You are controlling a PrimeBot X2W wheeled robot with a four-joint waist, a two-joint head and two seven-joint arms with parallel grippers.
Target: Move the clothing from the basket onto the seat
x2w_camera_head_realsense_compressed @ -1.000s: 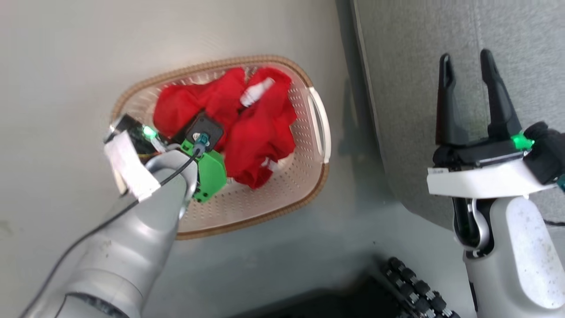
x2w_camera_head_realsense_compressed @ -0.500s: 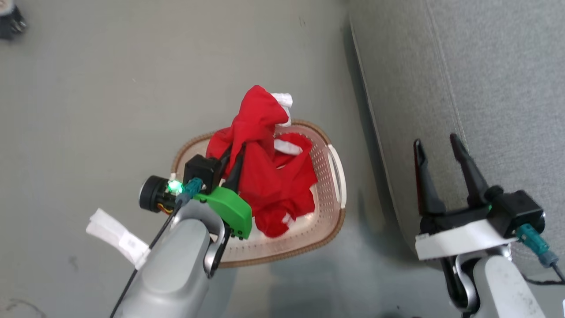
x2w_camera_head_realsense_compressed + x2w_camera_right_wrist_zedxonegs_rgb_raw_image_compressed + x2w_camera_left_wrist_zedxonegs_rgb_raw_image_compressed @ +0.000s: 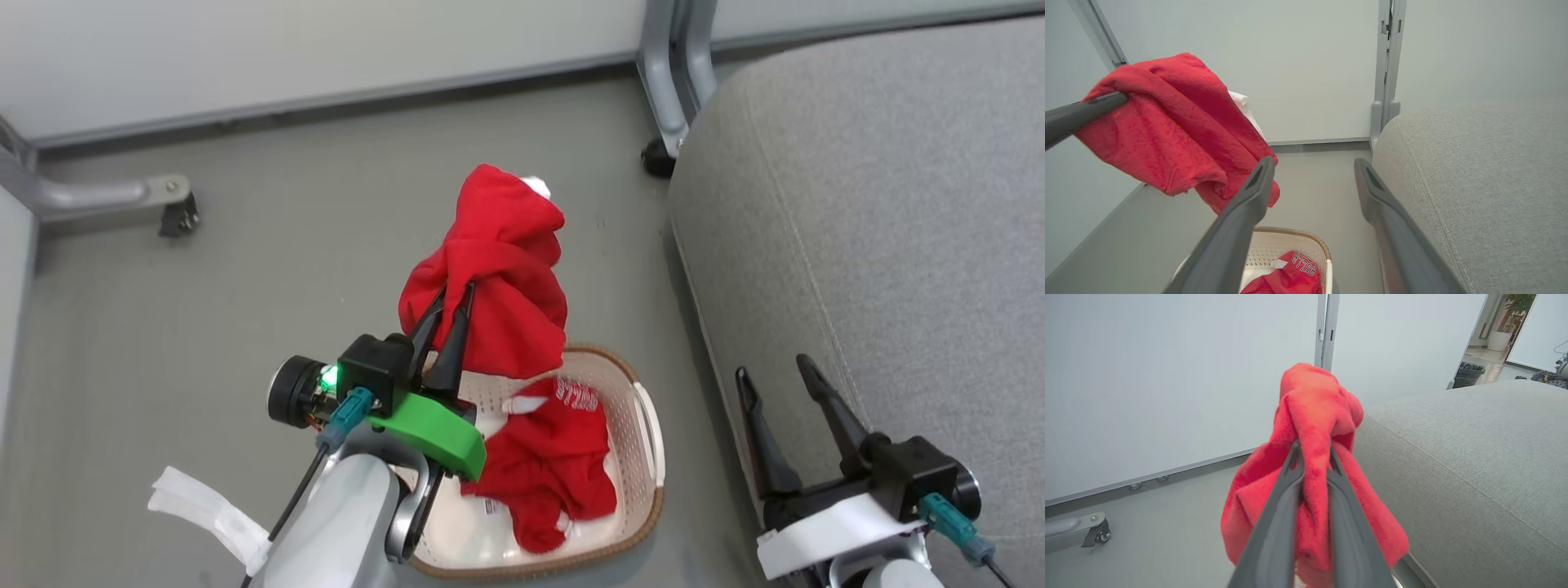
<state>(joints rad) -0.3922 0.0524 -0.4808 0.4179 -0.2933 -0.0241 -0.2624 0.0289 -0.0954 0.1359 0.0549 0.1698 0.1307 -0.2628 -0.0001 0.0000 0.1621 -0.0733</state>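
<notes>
Left pincer (image 3: 457, 292) pinching red garment (image 3: 498, 269) aloft over basket (image 3: 624, 408), second garment (image 3: 555, 457) inside, right pincer (image 3: 773, 366) spread idle; carry right, clear the seat (image 3: 882, 245) edge high, release well onto it.

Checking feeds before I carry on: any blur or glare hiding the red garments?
Head view: sharp, evenly lit; held garment and lettered garment in the basket both clear. Left wrist view: left gripper soft near the lens, held garment looks paler. Right wrist view: right gripper blurred likewise, yet the lettering reads.
</notes>
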